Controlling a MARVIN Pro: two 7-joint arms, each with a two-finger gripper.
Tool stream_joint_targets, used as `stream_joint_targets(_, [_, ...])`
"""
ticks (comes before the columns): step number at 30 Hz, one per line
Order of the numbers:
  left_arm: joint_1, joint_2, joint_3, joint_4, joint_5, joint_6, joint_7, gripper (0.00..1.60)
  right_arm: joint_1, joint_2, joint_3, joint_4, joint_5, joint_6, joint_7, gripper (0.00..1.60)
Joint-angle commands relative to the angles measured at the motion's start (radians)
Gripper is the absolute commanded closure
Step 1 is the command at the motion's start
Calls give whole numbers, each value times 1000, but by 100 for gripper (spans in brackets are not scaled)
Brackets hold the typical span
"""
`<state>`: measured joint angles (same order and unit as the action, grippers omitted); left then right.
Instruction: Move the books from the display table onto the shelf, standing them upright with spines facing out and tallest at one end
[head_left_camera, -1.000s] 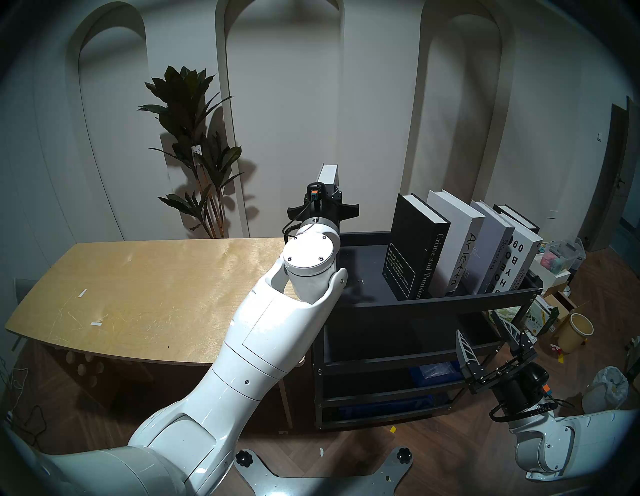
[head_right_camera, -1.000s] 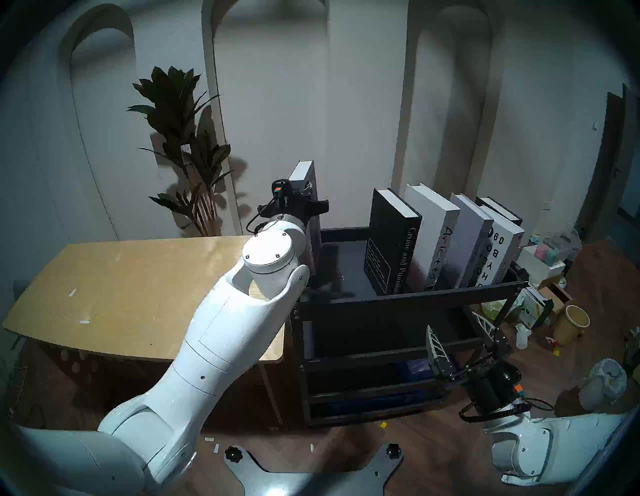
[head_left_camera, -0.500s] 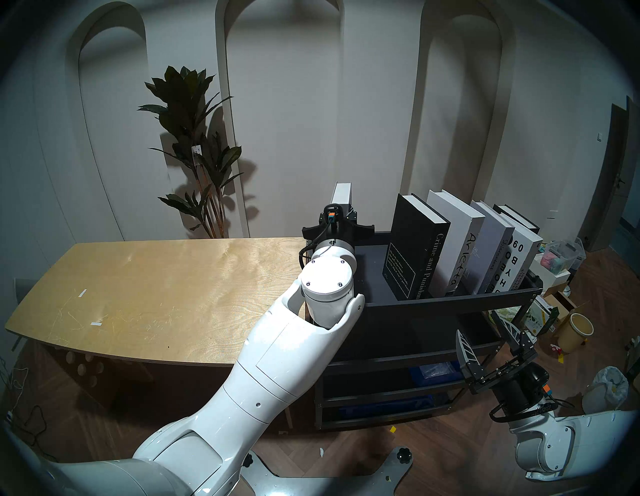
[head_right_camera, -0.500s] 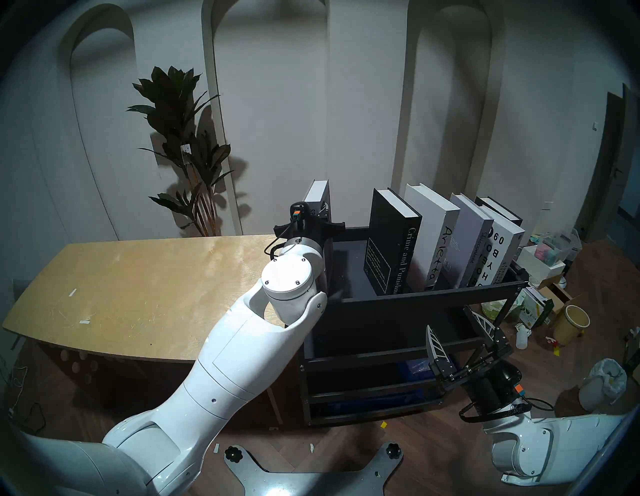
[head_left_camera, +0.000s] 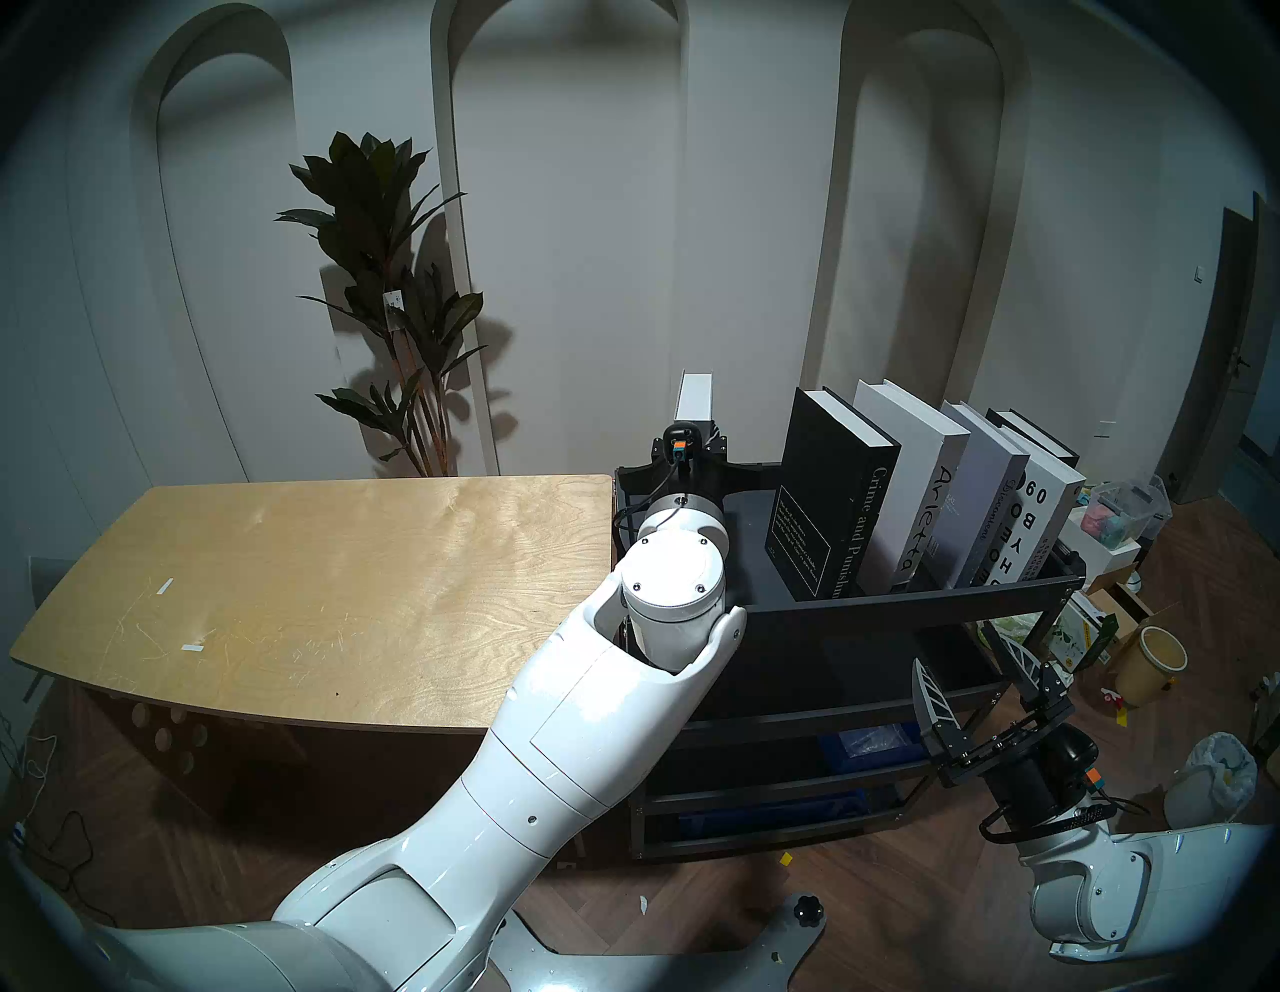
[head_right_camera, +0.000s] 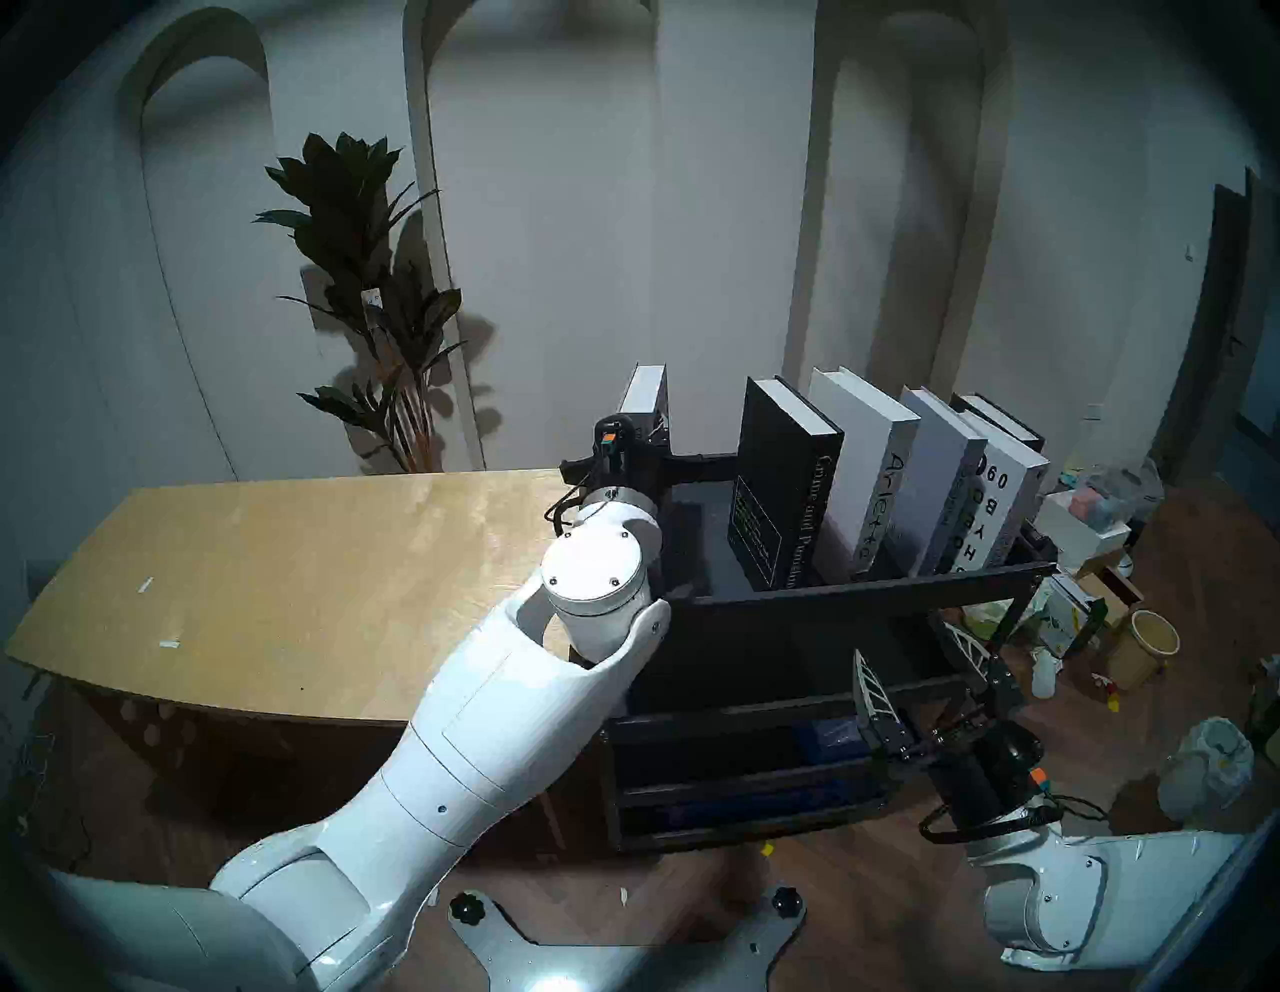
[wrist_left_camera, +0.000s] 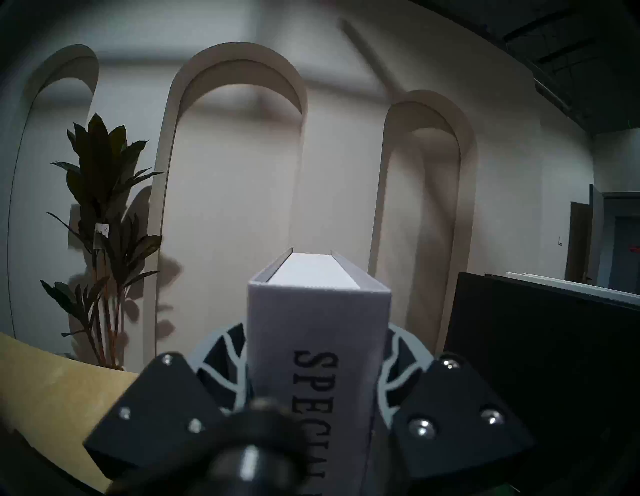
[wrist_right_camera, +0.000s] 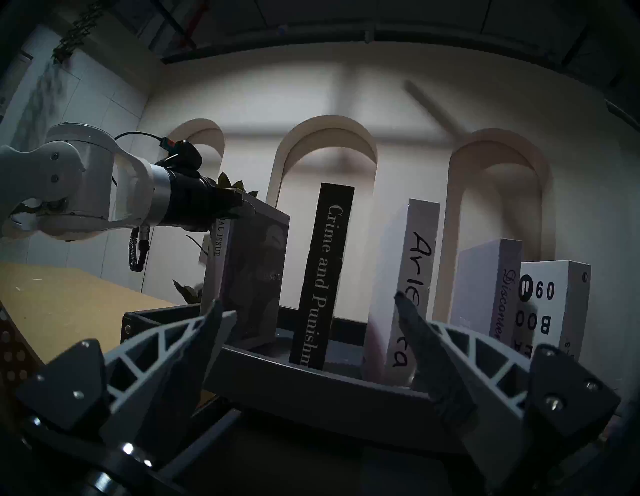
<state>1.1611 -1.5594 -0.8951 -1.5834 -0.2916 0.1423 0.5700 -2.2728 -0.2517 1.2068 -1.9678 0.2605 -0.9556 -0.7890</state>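
I have the left gripper clamped on the spine edge of the grey hardback marked SPECIAL ISSUE; holding it by the spine keeps the book upright with the title facing me, which is how it must stand on the black metal rack with the raised-rim top tray. In the right wrist view the book's foot sits down at the tray's left end, at about nine o'clock from the black Crime and Punishment hardback — whether it rests on the tray floor I cannot tell, because the rim hides it.

The other volumes already stand in the tray, spines out, all upright: the black one, then the white Arietta book, the pale grey Discontent book, the white book with bold black letters and a dark one behind it; the black one stands clear of its neighbour. There is a clear gap between my book and the black one, but I judge it can be released where it stands and stay upright.

The light plywood table with rounded corners carries no books, so this looks like the last one.

The right gripper hangs below the tray's front rim with its jaws spread wide and empty — parked clear, I think, yet near enough to steady the row.
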Motion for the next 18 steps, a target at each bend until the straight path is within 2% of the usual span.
stream_joint_targets(1, [-16, -5, 5, -12, 3, -15, -12, 85, -24, -14, 38, -7, 9, -4, 25, 0])
stream_joint_targets(2, [-16, -6, 6, -13, 4, -15, -12, 48, -26, -15, 40, -7, 11, -4, 28, 0])
stream_joint_targets(4, [-17, -5, 8, -19, 5, -15, -13, 7, -31, -19, 47, -7, 15, -4, 36, 0])
stream_joint_targets(5, [-18, -5, 9, -21, 6, -14, -13, 0, -34, -22, 52, -7, 18, -4, 42, 0])
stream_joint_targets(12, [-19, -2, 12, -31, 8, -12, -15, 0, -51, -37, 79, -6, 36, -4, 75, 0])
stream_joint_targets(18, [-12, 2, 11, -77, 3, -2, -18, 0, -63, -50, 98, -5, 50, -4, 101, 0])
